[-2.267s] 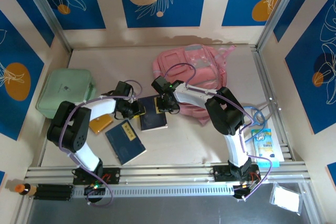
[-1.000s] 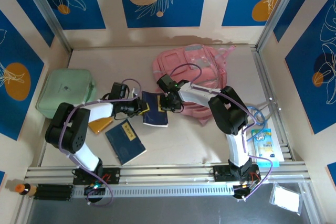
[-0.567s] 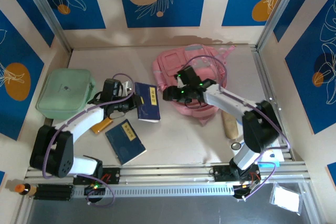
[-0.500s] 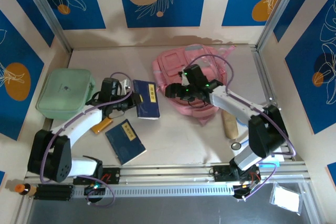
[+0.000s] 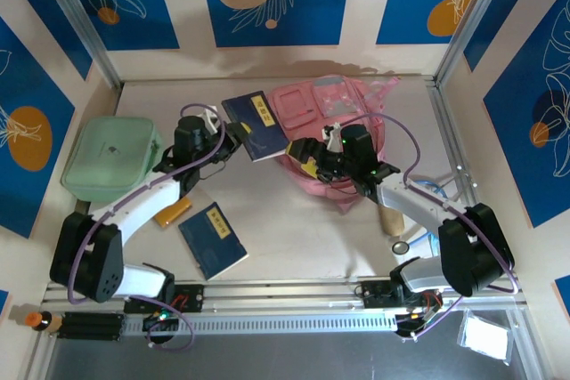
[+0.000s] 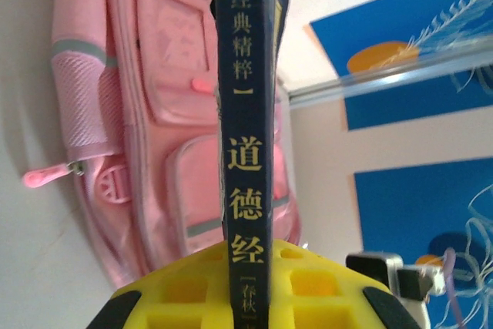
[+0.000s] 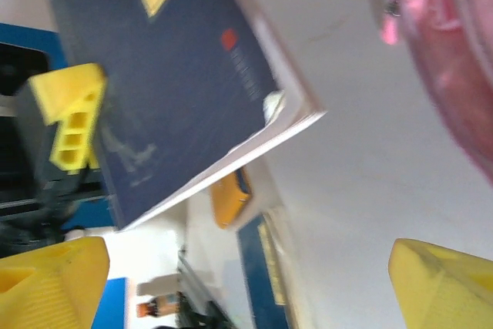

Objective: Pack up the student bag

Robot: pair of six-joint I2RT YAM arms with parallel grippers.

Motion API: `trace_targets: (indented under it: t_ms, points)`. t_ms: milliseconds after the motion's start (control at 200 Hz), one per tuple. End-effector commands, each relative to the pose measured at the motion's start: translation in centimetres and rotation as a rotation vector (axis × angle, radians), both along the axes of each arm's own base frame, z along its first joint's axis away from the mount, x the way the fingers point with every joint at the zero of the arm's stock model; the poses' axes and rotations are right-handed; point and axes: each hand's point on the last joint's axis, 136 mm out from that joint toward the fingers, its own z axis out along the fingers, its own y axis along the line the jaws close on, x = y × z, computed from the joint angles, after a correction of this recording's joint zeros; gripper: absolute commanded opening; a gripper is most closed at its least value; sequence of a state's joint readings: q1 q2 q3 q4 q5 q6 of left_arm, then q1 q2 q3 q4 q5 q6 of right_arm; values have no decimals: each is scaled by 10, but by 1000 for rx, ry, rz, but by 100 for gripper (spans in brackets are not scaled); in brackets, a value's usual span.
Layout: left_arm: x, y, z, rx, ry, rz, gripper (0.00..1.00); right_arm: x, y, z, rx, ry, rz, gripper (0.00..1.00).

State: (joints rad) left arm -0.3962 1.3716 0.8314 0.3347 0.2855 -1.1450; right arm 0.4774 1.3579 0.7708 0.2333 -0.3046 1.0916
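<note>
Top external, left pincer (image 5: 231, 138) pinching book (image 5: 256, 117), right pincer (image 5: 304, 158) spread beside student bag (image 5: 331, 102).

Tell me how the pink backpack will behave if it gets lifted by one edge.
The student bag will probably sag and fold: its soft fabric lies flat and rumpled. It looks light for its size, lying slack as if nearly empty. Its straps and zipper pull may dangle and snag.

Two navy books (image 5: 256, 126) (one flat), one student bag (image 5: 313, 104), one mint-green case (image 5: 109, 156), one orange item (image 5: 172, 212)
</note>
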Motion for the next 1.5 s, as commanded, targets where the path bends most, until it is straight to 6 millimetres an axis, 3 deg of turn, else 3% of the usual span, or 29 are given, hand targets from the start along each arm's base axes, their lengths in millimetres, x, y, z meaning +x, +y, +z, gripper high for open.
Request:
trace_targets:
  t_ms: [0, 195, 370, 585, 770, 880, 1335, 1450, 1495]
  points:
    - [19, 3, 43, -184, -99, 116, 0, 4, 5, 34, 179, -4, -10, 94]
    - [21, -13, 46, -260, -85, 120, 0, 16, 11, 31, 286, 65, -54, 93]
    - [19, -28, 53, -296, -92, 72, 0, 32, 24, 44, 350, 55, -51, 92]
    - [16, -34, 57, -307, -98, 61, 0, 50, 38, 47, 405, 47, -63, 86]
    - [16, -36, 58, -328, -93, 49, 0, 58, 53, 47, 454, 44, -45, 65]
    - [17, -38, 58, -334, -89, 42, 0, 62, 56, 41, 464, 51, -65, 59]
    - [14, -19, 39, -243, -75, 115, 0, 54, 34, 36, 408, 7, -149, 40]
    - [13, -18, 38, -212, -80, 110, 0, 54, 31, 41, 392, -20, -150, 24]
    - [11, -18, 37, -185, -83, 108, 5, 54, 30, 41, 382, -28, -151, 15]
